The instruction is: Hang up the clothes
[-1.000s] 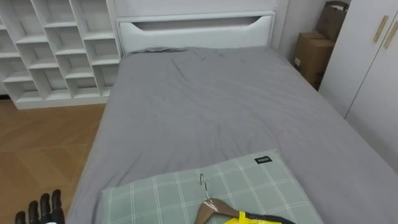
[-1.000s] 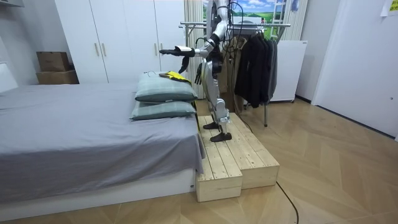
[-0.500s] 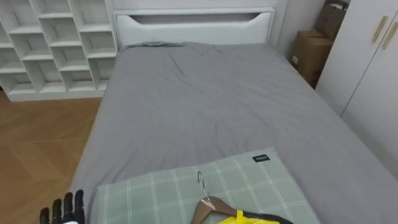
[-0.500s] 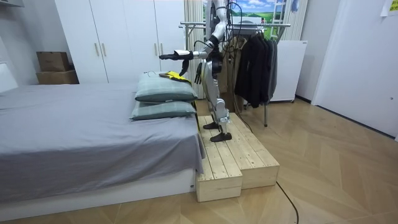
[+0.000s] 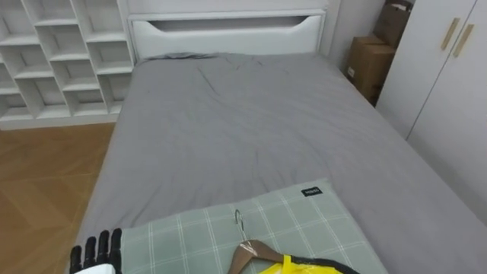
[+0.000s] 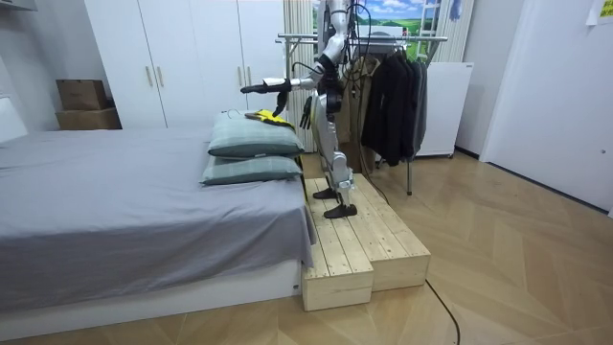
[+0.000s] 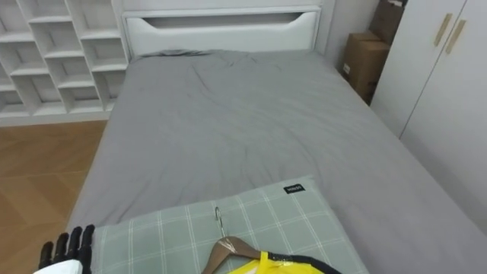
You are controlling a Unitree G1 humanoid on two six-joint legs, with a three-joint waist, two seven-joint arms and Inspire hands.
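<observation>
A wooden hanger (image 5: 247, 251) with a metal hook lies on the green checked pillow (image 5: 190, 236). A yellow garment (image 5: 295, 266) is on the hanger at the view's bottom edge. My left hand (image 5: 95, 253) is open, fingers straight, just left of the pillow's corner and apart from the hanger. In the room view I stand on a wooden platform (image 6: 359, 244) beside the stacked pillows (image 6: 251, 139). There my left arm reaches out over them, the left hand (image 6: 251, 89) level above the yellow garment (image 6: 270, 117). My right hand (image 6: 306, 112) hangs low by my hip.
The grey bed (image 5: 251, 144) stretches ahead to a white headboard (image 5: 228, 30). White cube shelves (image 5: 53, 61) stand at the left, cardboard boxes (image 5: 369, 65) and a wardrobe (image 5: 449, 84) at the right. Behind me a clothes rack (image 6: 383, 38) holds dark clothes (image 6: 393, 105).
My left hand has moved right, closer to the pillow's corner, and the outstretched arm has sunk a little. The head camera has shifted slightly. The hanger and garment lie as before.
</observation>
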